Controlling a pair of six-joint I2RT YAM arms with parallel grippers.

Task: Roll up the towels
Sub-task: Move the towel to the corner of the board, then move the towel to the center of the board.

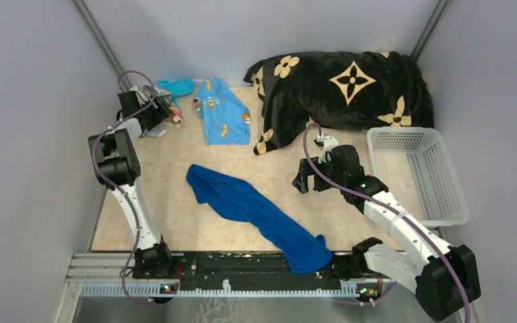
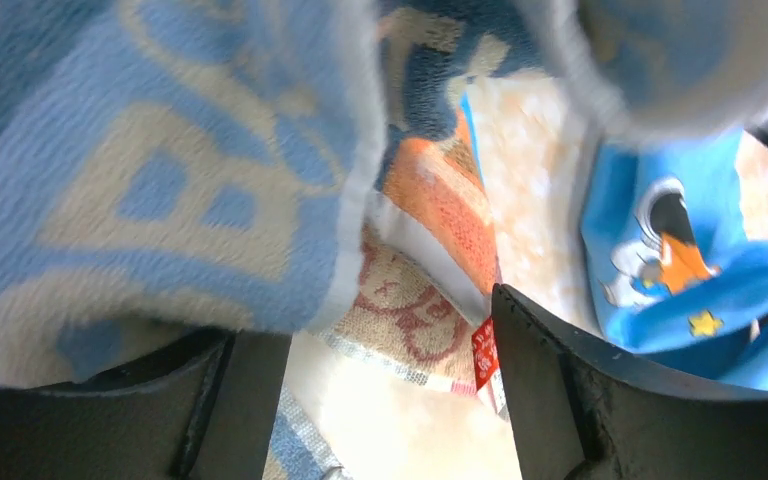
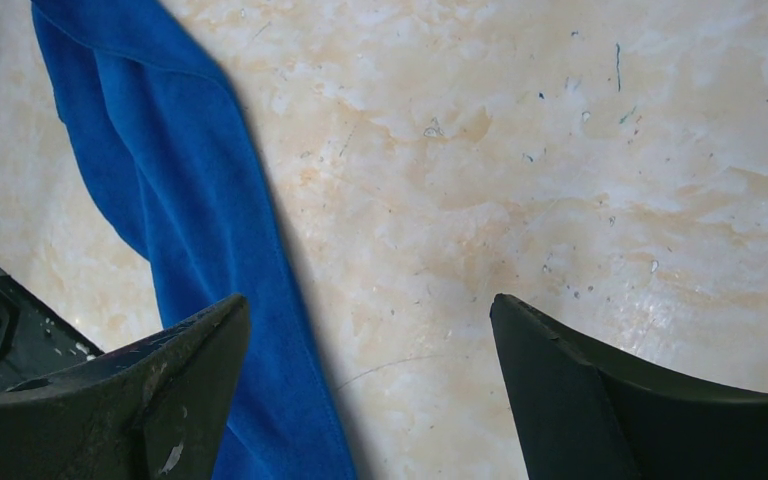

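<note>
Matt blue cloth towel (image 1: 242, 202), smooth marbled table (image 1: 168, 161)

dark blue towel (image 1: 256, 208): plain | light blue towel (image 1: 223, 113): orange cartoon prints | blanket (image 1: 350, 87): black, tan flowers | basket (image 1: 414, 171): white

One towel (image 1: 242, 198) central, blanket (image 1: 343, 87) behind it, basket (image 1: 414, 171) at right, perhaps three towels (image 1: 222, 114) back left
</note>
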